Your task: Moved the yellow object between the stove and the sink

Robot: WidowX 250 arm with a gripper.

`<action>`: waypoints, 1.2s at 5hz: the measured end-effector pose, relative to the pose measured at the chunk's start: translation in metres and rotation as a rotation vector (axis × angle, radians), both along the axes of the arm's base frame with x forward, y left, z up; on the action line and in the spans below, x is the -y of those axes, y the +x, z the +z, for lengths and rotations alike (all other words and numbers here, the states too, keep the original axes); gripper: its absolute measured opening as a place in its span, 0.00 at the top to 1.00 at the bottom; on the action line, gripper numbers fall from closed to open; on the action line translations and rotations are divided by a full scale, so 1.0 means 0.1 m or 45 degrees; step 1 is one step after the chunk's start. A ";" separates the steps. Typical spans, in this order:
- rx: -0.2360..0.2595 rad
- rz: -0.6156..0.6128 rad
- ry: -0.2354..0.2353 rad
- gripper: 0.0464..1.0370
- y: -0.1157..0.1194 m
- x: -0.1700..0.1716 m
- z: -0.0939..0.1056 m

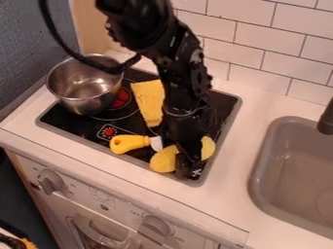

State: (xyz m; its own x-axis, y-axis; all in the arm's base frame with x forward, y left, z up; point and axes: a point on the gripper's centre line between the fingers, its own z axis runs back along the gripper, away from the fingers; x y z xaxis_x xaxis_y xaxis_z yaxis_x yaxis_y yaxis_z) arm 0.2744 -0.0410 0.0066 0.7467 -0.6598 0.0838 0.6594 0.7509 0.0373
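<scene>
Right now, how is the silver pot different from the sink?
The pot is round and shiny metal; the sink is dull grey, with straighter sides and rounded corners. The pot is smaller than the sink. The pot stands up on the stove, while the sink is sunk down into the counter. Both are hollow and open at the top.

Knobbly black arm [175, 63] — looping black cable [54, 37] — small white marking [197, 172].
</scene>
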 end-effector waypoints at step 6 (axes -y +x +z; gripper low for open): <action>0.030 -0.044 0.015 0.40 0.18 0.05 0.42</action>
State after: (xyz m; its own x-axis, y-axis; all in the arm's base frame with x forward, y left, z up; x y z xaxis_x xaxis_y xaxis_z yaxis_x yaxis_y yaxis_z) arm 0.2919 -0.0455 0.0483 0.7215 -0.6861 0.0933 0.6836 0.7272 0.0616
